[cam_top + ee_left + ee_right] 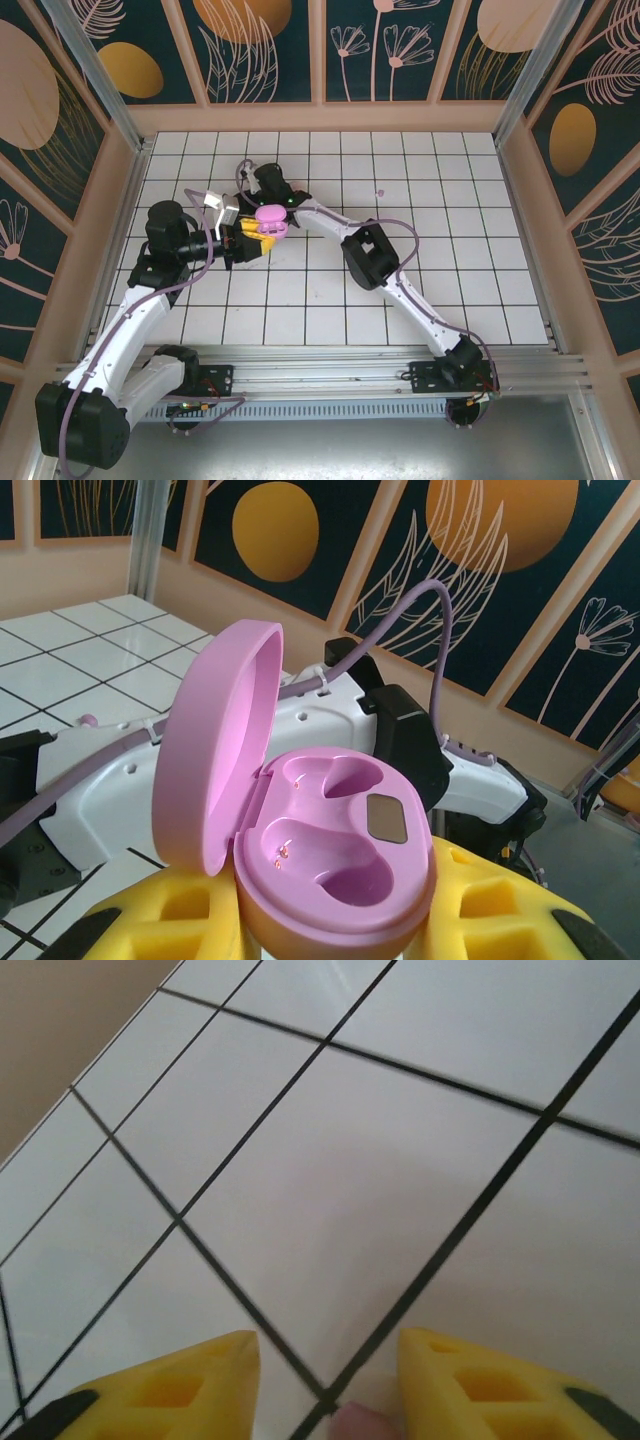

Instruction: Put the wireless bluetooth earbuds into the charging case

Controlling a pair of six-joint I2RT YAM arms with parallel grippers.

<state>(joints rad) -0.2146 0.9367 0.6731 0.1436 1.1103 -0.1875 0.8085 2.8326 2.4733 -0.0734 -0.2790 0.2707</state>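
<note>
Item: pink charging case (335,865), lid hinged up and back, both wells bare; we see no earbud seated in it. It sits raised above the tiled counter (450,290), left of centre.

Holder: left claw (248,240), its yellow fingers (170,920) pressed to either side of the case's base; clamped on it.

Item: a pale pink bit (355,1422), which we take for an earbud, at the bottom edge of the right wrist view; it lies low between the fingers of the right claw (330,1345); too little shows to give its long axis or say whether either finger touches it.

Item: a lilac speck (378,193), likely another earbud, on a tile well apart to the right of the case; the right arm is the nearer.

Right claw: fingers apart, tips pointed at bare tile, nothing gripped between them; from overhead it stands just beyond the case.

Judgement: the coming pickup turns on that pink bit lying within the right claw's span.
</note>
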